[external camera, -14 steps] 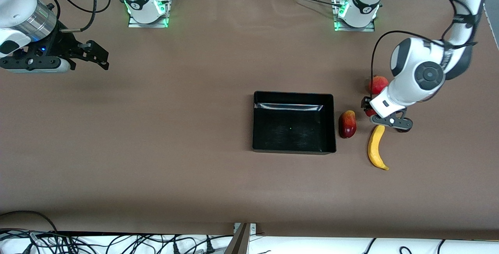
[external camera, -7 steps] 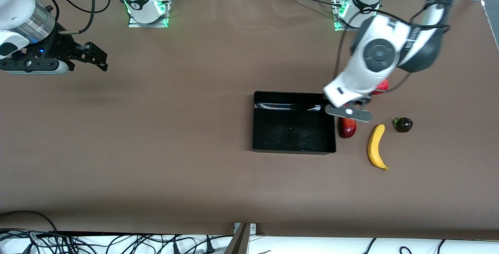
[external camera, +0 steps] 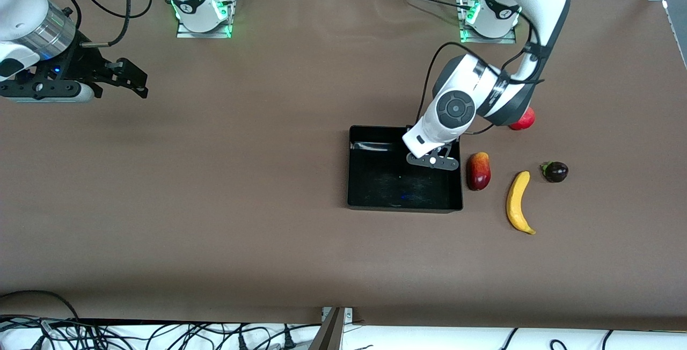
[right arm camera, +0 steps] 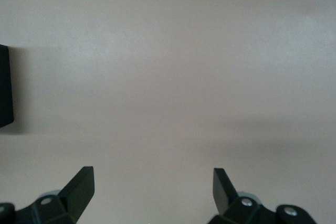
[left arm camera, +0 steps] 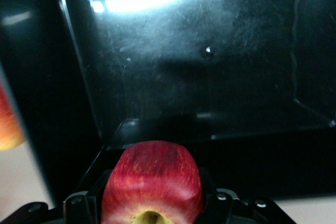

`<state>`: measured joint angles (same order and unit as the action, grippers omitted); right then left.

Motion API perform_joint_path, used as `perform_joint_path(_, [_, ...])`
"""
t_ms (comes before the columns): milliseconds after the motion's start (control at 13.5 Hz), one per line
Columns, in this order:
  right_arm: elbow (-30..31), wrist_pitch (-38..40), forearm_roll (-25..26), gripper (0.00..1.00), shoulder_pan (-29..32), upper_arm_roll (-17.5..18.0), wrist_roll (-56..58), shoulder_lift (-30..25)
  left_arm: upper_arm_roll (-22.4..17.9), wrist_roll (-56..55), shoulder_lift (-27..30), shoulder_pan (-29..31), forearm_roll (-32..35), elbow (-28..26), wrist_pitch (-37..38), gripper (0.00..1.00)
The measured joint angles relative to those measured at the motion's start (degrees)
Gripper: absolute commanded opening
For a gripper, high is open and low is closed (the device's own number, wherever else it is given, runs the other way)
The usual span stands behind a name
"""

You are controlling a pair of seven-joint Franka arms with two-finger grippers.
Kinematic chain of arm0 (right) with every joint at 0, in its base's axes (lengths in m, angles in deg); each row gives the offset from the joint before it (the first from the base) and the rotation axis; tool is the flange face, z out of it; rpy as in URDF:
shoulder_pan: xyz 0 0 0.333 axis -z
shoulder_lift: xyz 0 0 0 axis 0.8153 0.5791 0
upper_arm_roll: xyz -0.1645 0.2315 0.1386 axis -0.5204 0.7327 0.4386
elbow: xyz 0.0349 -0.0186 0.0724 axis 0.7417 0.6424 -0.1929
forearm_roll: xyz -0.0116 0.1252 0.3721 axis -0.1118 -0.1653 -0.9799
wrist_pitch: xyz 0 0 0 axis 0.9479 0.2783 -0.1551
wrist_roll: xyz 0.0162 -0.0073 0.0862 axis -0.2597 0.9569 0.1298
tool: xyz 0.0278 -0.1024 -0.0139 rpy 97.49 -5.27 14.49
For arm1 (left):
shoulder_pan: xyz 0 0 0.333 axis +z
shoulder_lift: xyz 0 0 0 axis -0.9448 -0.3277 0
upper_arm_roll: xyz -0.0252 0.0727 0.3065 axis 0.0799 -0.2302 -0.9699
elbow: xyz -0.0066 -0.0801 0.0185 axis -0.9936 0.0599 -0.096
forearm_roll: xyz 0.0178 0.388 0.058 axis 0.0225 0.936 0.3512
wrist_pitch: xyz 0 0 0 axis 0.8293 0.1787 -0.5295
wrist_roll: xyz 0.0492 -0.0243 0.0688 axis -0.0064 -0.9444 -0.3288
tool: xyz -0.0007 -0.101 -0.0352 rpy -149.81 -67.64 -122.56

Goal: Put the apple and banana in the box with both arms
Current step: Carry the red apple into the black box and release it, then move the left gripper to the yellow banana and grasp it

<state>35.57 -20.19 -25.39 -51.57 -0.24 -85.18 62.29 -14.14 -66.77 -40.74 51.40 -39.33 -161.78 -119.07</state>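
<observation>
My left gripper (external camera: 432, 161) hangs over the black box (external camera: 402, 203), above its corner toward the left arm's end. In the left wrist view it (left arm camera: 152, 195) is shut on the small red apple (left arm camera: 152, 177), with the box's glossy floor (left arm camera: 220, 82) below. In the front view the wrist hides the apple. The yellow banana (external camera: 518, 201) lies on the table beside the box, toward the left arm's end. My right gripper (external camera: 130, 78) waits open and empty over bare table at the right arm's end, as the right wrist view (right arm camera: 153, 184) also shows.
An elongated red-yellow fruit (external camera: 478, 170) lies between the box and the banana. A dark purple fruit (external camera: 555, 172) sits beside the banana's upper end. An all-red round fruit (external camera: 523, 119) lies farther from the camera, partly under the left arm.
My left gripper has carried the apple from beside the banana across the elongated fruit to over the box. The dark purple fruit is now uncovered. The right arm has barely moved.
</observation>
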Motion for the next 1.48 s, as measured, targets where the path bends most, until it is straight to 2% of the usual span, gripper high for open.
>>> perform_joint_path(148, [0.0,0.0,0.0,1.00,0.0,0.0,0.0,0.0,-0.3,0.0,-1.8,0.1,0.0,-1.1,-3.5,0.00])
perform_joint_path(222, [0.0,0.0,0.0,1.00,0.0,0.0,0.0,0.0,-0.4,0.0,-2.8,0.1,0.0,-1.3,-4.7,0.20])
perform_joint_path(296, [0.0,0.0,0.0,1.00,0.0,0.0,0.0,0.0,-0.4,0.0,-3.8,0.1,0.0,-1.3,-5.6,0.84])
perform_joint_path(370, [0.0,0.0,0.0,1.00,0.0,0.0,0.0,0.0,-0.4,0.0,-4.6,0.1,0.0,-1.3,-6.0,1.00])
perform_joint_path(667, [0.0,0.0,0.0,1.00,0.0,0.0,-0.1,0.0,-0.8,0.2,-4.5,1.9,0.0,1.0,-4.5,1.00])
perform_joint_path(815, [-0.1,0.0,0.0,1.00,0.0,0.0,-0.2,0.0,-1.8,3.5,-3.1,3.9,0.0,6.9,2.7,1.00])
perform_joint_path(963, [-0.1,0.0,0.0,1.00,0.0,0.0,-0.2,0.0,-2.7,9.3,-2.0,8.2,0.0,14.3,10.9,1.00])
perform_joint_path(1111, [-0.1,0.0,0.0,1.00,0.0,0.0,-0.2,0.0,-3.2,15.7,-1.9,13.8,0.1,17.8,14.0,1.00])
perform_joint_path(1259, [-0.1,0.0,0.0,1.00,0.0,0.0,-0.3,0.0,-3.4,21.3,-4.1,19.2,1.0,17.9,12.8,1.00])
perform_joint_path(1481, [-0.1,0.0,0.0,1.00,0.0,0.0,-0.3,0.1,-3.4,24.3,-10.1,22.8,3.4,17.8,4.4,1.00])
